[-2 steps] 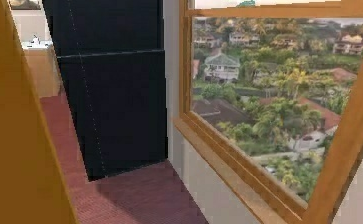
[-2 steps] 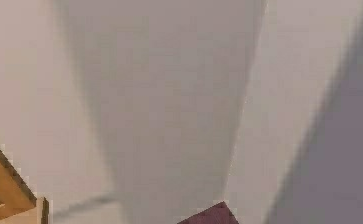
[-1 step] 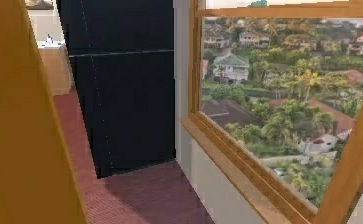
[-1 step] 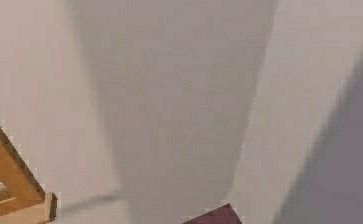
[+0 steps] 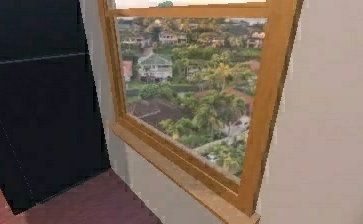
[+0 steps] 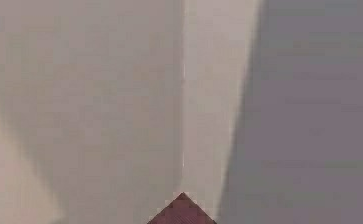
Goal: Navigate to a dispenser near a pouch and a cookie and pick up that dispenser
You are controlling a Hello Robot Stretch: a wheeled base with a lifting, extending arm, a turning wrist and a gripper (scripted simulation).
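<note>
We stand with our base drawn up close to a wooden-framed window [image 5: 194,90], which lies ahead and toward the forward view's right. Our arm side faces straight into a corner of two pale walls [image 6: 183,110], with a small wedge of red floor [image 6: 181,212] at its foot.

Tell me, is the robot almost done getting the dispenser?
Not nearly. Nothing looks done yet. Right now it faces a window with a dark panel beside it, and the arm side view looks at a wall corner above red floor. Left to do: finding the dispenser, driving to it and picking it up.
</note>
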